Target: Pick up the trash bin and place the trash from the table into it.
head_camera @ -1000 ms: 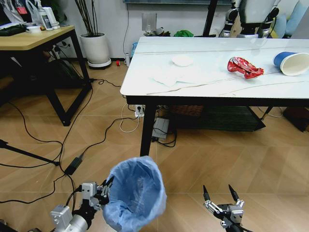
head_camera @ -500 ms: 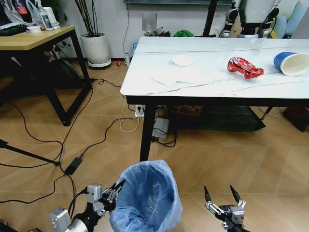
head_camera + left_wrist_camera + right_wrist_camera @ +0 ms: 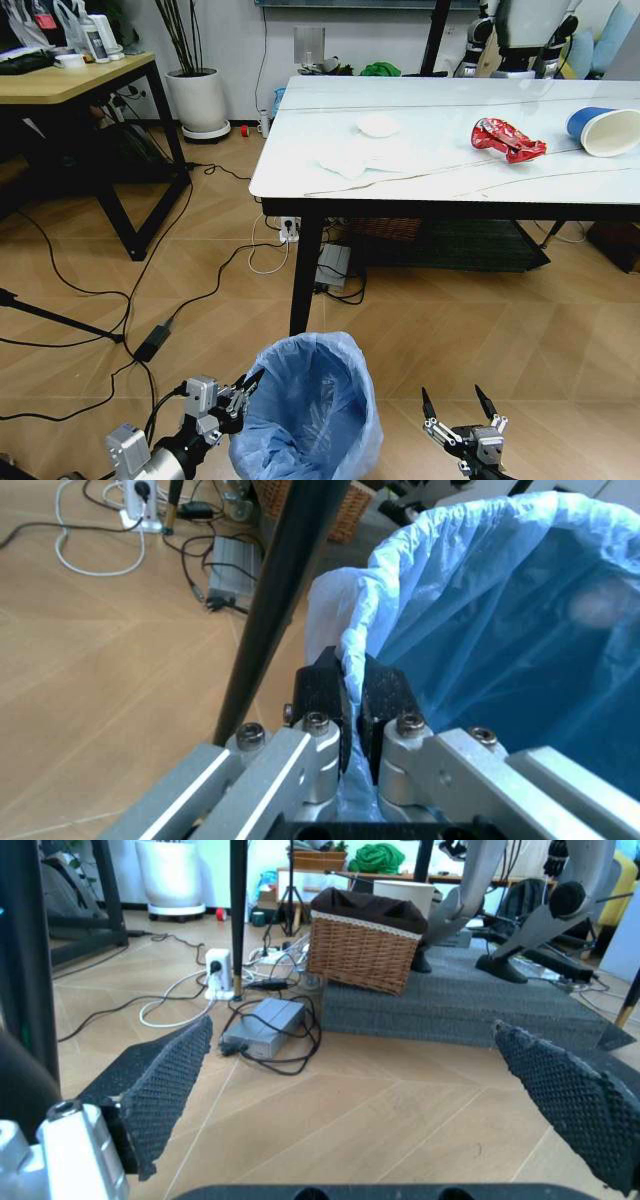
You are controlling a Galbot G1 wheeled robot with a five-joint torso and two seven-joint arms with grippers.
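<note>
Low on the left, left tool point(image 3: 243, 388) pinching the rim of the trash bin point(image 3: 310, 410) to carry it by its edge, right tool point(image 3: 458, 405) spread wide and empty nearby, trash point(image 3: 508, 138) waiting up on the counter point(image 3: 300, 175).

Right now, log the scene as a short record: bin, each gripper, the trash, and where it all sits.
trash bin: blue-lined, low in front of the robot, below the table's near edge
left gripper: fingers shut on the bin's bag rim
right gripper: open, holding nothing, low beside the bin
table: white marble-look top, black legs
trash: crushed red can, blue paper cup on its side, white paper wads, all on the table
</note>
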